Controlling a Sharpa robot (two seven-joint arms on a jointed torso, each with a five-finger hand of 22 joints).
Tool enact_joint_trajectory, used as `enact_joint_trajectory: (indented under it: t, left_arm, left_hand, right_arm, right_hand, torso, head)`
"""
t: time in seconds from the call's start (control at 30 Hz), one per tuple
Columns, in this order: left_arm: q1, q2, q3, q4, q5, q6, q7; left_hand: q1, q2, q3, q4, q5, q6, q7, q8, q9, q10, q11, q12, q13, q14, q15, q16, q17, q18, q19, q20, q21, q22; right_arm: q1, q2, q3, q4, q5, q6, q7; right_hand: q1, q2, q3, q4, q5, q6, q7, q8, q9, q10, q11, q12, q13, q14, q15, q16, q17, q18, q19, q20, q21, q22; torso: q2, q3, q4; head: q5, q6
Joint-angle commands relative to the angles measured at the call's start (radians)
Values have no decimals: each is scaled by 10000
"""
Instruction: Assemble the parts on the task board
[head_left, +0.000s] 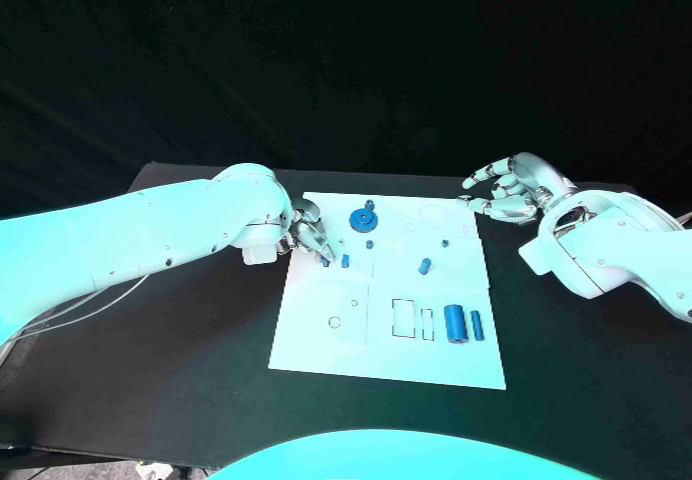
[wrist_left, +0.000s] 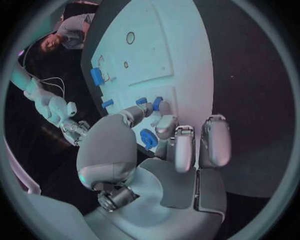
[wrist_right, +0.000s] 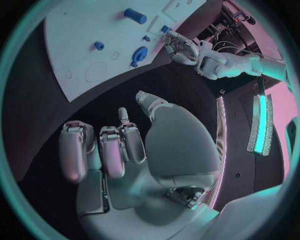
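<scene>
The black table (head_left: 173, 340) took up most of the frame, and the white task board (head_left: 433, 360) lay flat at its middle; the left arm (head_left: 130, 240) came in long from the side, the right arm (head_left: 620, 250) shorter from the other. The left hand (head_left: 307, 235) sat at the board's left edge, up at the far half, fingers curled down toward a small blue peg (head_left: 345, 261); from the left wrist view its fingertips (wrist_left: 164, 125) were right at a small blue part (wrist_left: 156, 104), but whether they gripped it or only touched it could not be told. The right hand (head_left: 508, 190) hovered off the board's far right corner, over bare table, fingers curled in and nothing in them; the right wrist view showed that hand (wrist_right: 119, 150) clenched loosely above dark tabletop, well apart from the board (wrist_right: 75, 45).

On to the parts: a blue gear-like disc (head_left: 364, 219) lay near the board's far edge, just beside the left hand; a thick blue cylinder (head_left: 456, 323) and a thinner blue bar (head_left: 476, 324) lay side by side in the near right part; a short blue pin (head_left: 424, 266) rested near the middle; a tiny blue piece (head_left: 369, 243) sat below the disc.
</scene>
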Motion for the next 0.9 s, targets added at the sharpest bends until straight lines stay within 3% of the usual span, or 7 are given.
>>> enact_joint_trajectory:
  t: [0.03,0.17,0.73,0.9]
  left_arm:
    - [-7,13,-2,10,39,9,57]
    - [-7,8,-3,7,15,5,56]
    - [-9,-164,5,99,-116,-242,63]
    - [-8,-331,99,263,-8,-402,70]
  left_hand:
    - [-87,-6,-424,184,-52,33,55,-72,-13,-14,-27,-39,18,995,-74,-10,2495,-109,18,-82,-76,365]
    - [-30,-31,-1026,461,-83,76,64,-133,-19,-21,-28,-45,38,995,-74,-10,2494,-110,30,-84,-86,372]
    - [114,-52,-2144,1317,-248,142,78,-264,-23,-15,-15,-51,92,994,-65,-13,2491,-103,20,-74,-125,353]
    - [143,-74,-2259,1432,-274,135,85,-274,-16,-41,-11,-84,51,987,-62,-26,2468,-100,11,-76,-135,343]
  right_arm:
    - [-6,-3,2,15,-70,-9,120]
    - [-6,-4,2,13,-70,-21,129]
    - [-9,-3,2,-2,-69,-51,145]
    - [-19,-3,2,-4,-69,-56,154]
  right_hand:
    - [-83,-35,32,52,36,-9,-47,53,-8,-68,-18,-42,1177,1036,-21,52,2602,90,195,9,-50,1660]
    - [-83,-35,32,52,36,-9,-47,53,-8,-68,-18,-42,1177,1036,-21,52,2602,90,195,9,-50,1660]
    - [-95,-40,33,62,34,-17,-46,56,-10,-69,-17,-42,1177,1035,-20,51,2597,93,188,9,-66,1652]
    - [-95,-40,33,62,34,-17,-46,56,-10,-69,-17,-42,1177,1035,-20,51,2597,93,188,9,-66,1652]
  torso:
    - [0,-3,-2]
    - [0,-3,0]
    - [1,-1,-7]
    - [-7,-2,-8]
  head:
    - [1,-1]
    - [0,-4]
    - [-5,20]
    - [-16,28]
